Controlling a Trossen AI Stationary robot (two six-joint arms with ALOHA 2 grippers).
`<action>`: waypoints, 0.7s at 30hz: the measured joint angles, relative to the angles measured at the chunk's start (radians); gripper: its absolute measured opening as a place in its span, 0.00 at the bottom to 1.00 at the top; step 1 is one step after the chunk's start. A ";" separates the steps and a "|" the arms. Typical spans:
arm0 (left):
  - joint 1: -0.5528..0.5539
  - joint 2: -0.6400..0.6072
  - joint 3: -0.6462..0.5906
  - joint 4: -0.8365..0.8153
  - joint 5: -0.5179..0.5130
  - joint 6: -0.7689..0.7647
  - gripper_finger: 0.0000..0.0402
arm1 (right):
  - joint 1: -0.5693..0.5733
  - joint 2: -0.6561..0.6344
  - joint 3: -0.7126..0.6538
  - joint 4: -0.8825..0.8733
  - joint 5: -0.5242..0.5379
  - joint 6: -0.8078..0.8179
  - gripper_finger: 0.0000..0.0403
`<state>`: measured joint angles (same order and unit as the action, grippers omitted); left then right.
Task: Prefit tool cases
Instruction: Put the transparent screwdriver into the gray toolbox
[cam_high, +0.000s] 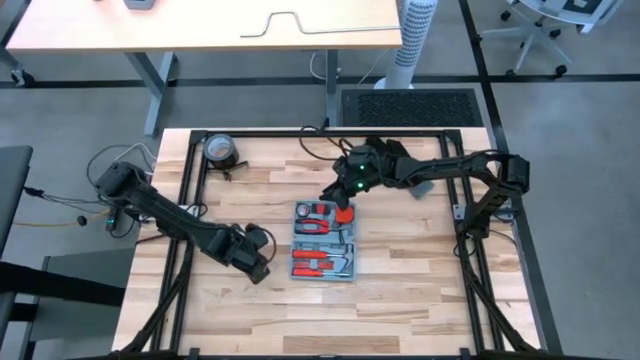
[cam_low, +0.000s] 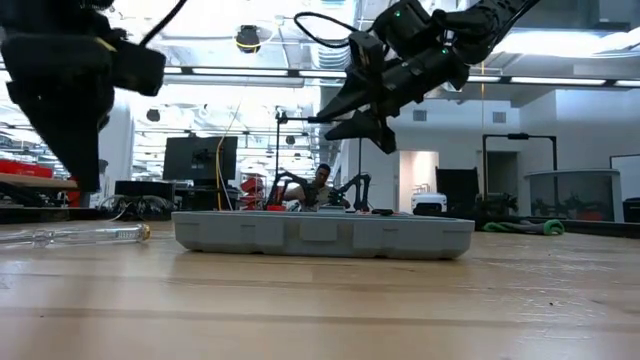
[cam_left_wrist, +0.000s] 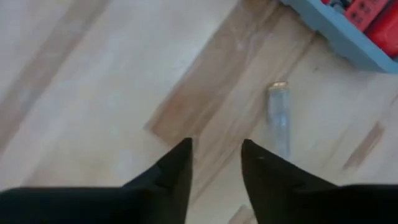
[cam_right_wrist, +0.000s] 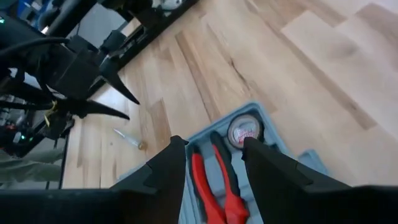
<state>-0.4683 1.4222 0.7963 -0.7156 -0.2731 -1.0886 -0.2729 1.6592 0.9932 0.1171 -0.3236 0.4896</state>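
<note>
The light-blue tool case (cam_high: 297, 243) lies open and flat on the wooden table, its side wall (cam_low: 320, 236) facing the low view. Red-handled tools (cam_right_wrist: 214, 186) and a round tape measure (cam_right_wrist: 244, 132) sit in its slots. My right gripper (cam_right_wrist: 214, 142) hangs open in the air over the case's far end (cam_high: 335, 192), fingers slanting down, clear of it (cam_low: 340, 115). My left gripper (cam_left_wrist: 216, 146) is open above bare table to the left of the case (cam_high: 260, 268). A clear-handled screwdriver (cam_left_wrist: 280, 115) lies on the table between it and the case.
A round black-and-silver object (cam_high: 220, 150) sits at the table's far left corner. Black frame rails (cam_high: 190, 200) run along the table's edges. Bare wood lies near the front edge (cam_high: 330, 320). A person shows in the room far behind the table (cam_low: 322, 185).
</note>
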 joint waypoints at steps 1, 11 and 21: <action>0.000 0.021 0.000 0.028 0.002 -0.002 0.33 | 0.007 0.000 0.000 -0.006 0.000 0.000 0.42; 0.007 0.167 0.000 0.199 0.057 -0.081 0.46 | 0.003 -0.072 -0.001 -0.088 -0.029 -0.032 0.42; 0.010 0.142 0.000 0.179 0.080 -0.123 0.45 | -0.065 -0.163 -0.001 -0.168 0.014 -0.114 0.42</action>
<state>-0.4587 1.5640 0.7962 -0.5369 -0.1929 -1.2118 -0.3382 1.4963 0.9925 -0.0511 -0.3096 0.3752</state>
